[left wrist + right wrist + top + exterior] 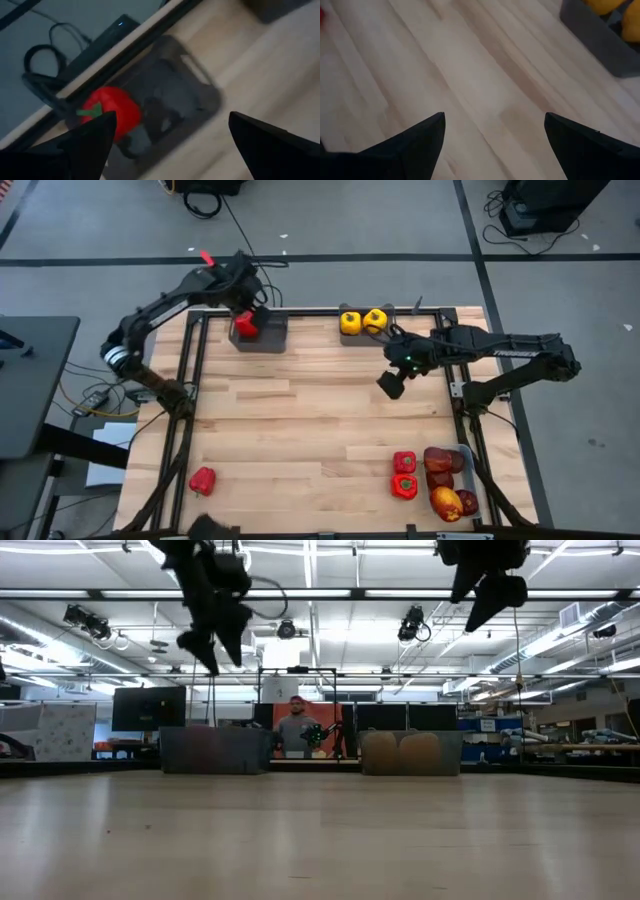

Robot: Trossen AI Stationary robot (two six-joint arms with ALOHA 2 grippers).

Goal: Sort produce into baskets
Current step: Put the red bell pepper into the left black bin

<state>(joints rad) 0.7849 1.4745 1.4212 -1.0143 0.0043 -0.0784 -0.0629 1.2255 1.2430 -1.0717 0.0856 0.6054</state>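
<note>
1. Table [300, 420]: a pale wooden top framed by dark rails; it fills the foreground of the low view.
2. Left arm: reaches to the far left of the table. The left gripper [243, 308] hangs above the left grey bin [268, 335], fingers spread wide and holding nothing.
3. Right arm: extends from the right edge. The right gripper [392, 383] hovers over bare wood near the far right, fingers wide apart and empty.
4. Clear tray [462, 452]: at the near right corner, holding several dark red apples [440, 462] and one yellowish piece.
5. Left grey bin: holds one red bell pepper [112, 111], green stem visible.
6. Right grey bin [592, 32]: at the far edge, holding two yellow bell peppers [362, 322] side by side.
7. Two red peppers [404, 476]: on the table, just beside the clear tray.
8. Lone red pepper [202, 479]: near the left near corner, well apart from the rest.
</note>
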